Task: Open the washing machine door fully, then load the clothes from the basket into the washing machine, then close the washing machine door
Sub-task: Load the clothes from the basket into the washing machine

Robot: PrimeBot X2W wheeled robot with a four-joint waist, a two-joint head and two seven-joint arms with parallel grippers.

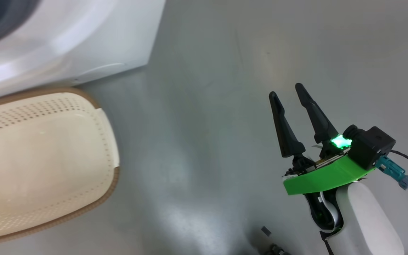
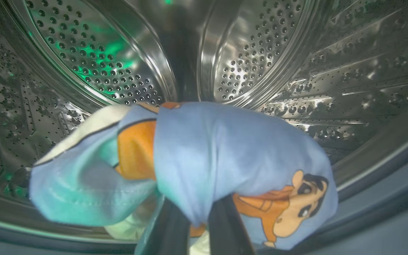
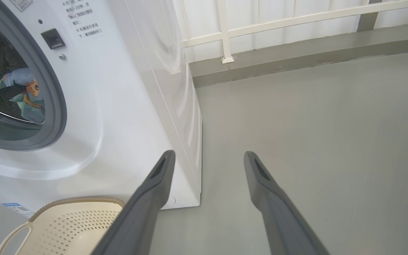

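Clothes [image 2: 197,159] hang as a light blue bundle across the middle of the left wrist view, printed with an orange cartoon figure at lower right. They are pinched in the left gripper [image 2: 197,226], whose two dark fingers rise from the bottom edge pressed close together on the fabric. Behind the bundle, the perforated steel drum [image 2: 260,53] fills the top of the frame, so the load is already inside the washing machine [image 1: 66,42] but held above the drum wall, not lying on it. The step in hand looks to be the loading one, near its end. The next move calls for the fingers to part so the bundle drops, then for the arm to back out past the grey gasket [image 3: 53,106] at the left of the right wrist view without dragging cloth along. After that, closing the door remains. The right gripper [image 1: 286,91] hovers at the right of the head view over bare grey floor [image 1: 207,106], fingers spread wide and holding nothing. The basket [image 1: 48,102] sits at lower left, just below the machine's front, with a bare bottom where visible, though its left part is cut off. By count: one bundle, perhaps more than one garment folded together; one basket; one machine; two grippers.
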